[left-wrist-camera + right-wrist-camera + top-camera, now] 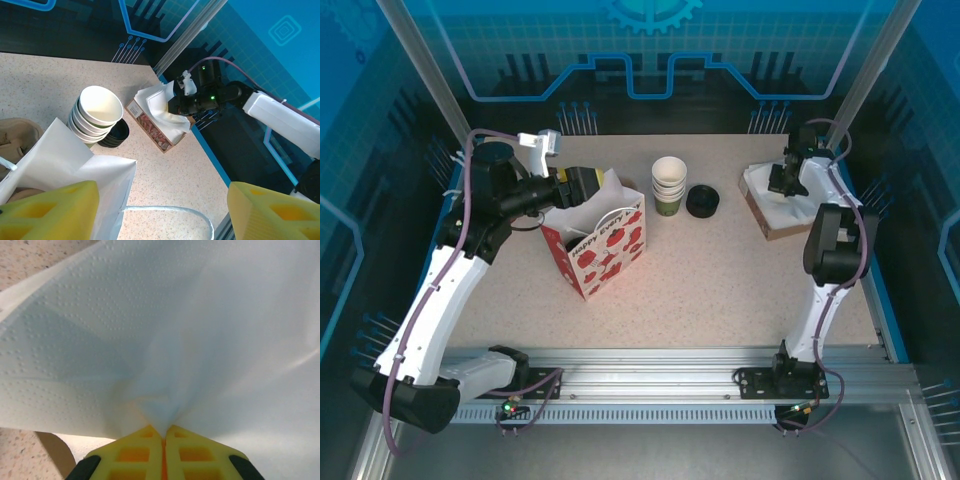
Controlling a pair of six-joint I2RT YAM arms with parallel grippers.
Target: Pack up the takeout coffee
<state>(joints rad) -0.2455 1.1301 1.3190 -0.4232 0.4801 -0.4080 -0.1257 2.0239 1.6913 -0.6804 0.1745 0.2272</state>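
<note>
**Top view.** The left arm bends at its elbow by the table's 9 o'clock edge and reaches toward 3 o'clock. The left gripper (597,184) lies level over the mouth of the gift bag (596,240), jaws apart. The right arm rises along the 3 o'clock edge and folds over. The right gripper (783,182) is down on the napkin box (772,212), which sits at 2 o'clock close to the table's side edge. The stack of paper cups (668,185) stands at 12 o'clock, with the black lids (702,201) just beside it at its 4 o'clock. The table (720,290) lies open from the middle to the near rail.

**Left wrist view.** The yellow fingers (47,212) sit wide apart at 7 and 5 o'clock, with the bag's white wall and handle loop (165,212) between them. Where the takeout coffee is I cannot tell, because the bag's inside is mostly hidden.

**Right wrist view.** The jaws are pressed together on a white embossed napkin (175,340), which fans out above them.
</note>
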